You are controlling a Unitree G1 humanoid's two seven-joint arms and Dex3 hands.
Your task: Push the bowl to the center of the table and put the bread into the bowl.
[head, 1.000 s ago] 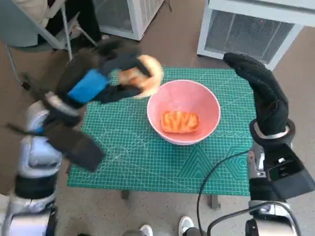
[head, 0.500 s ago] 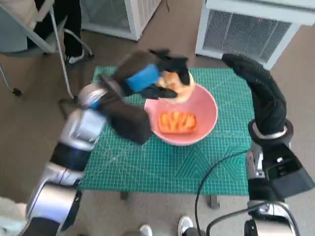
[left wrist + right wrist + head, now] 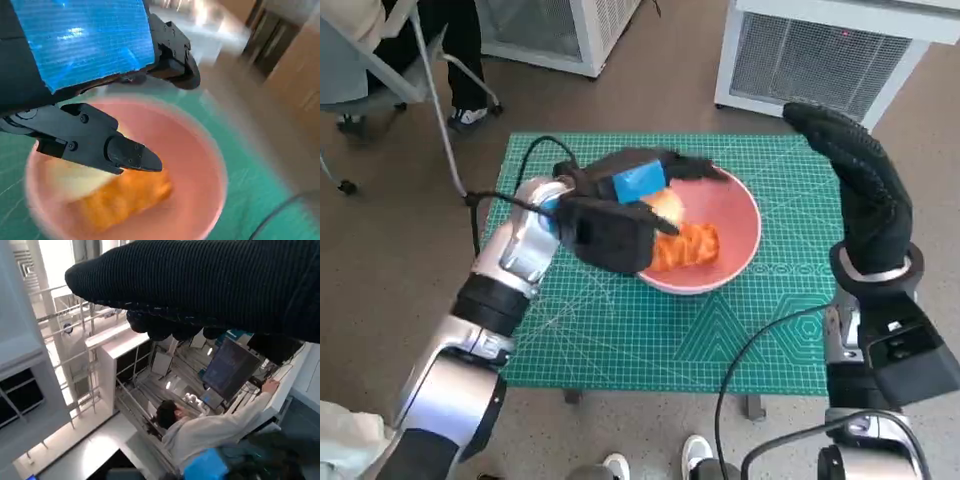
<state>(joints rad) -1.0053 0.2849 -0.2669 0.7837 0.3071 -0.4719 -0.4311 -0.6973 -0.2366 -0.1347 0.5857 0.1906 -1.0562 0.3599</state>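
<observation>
The pink bowl (image 3: 745, 215) stands on the green mat (image 3: 650, 330), a little behind the middle. In it lie an orange ridged bread (image 3: 690, 245) and a pale round bun (image 3: 665, 205). My left hand (image 3: 635, 195) hovers over the bowl's left half with its fingers spread. In the left wrist view the bun (image 3: 70, 177) rests beside the orange bread (image 3: 125, 200) inside the bowl (image 3: 215, 165), under one black finger (image 3: 125, 152), and nothing sits between the fingers of the left hand (image 3: 75, 45). My right hand (image 3: 860, 190) stands raised at the mat's right edge, empty; its glove (image 3: 200, 285) crosses the right wrist view.
White vented cabinets (image 3: 820, 50) stand behind the table. A chair and a person's legs (image 3: 410, 60) are at the back left. A black cable (image 3: 760, 350) loops over the mat's front right. A person (image 3: 200, 435) shows in the right wrist view.
My left hand carried the pale bun from left of the bowl over the rim and down inside. The bun now lies in the bowl. The right hand stayed put.
</observation>
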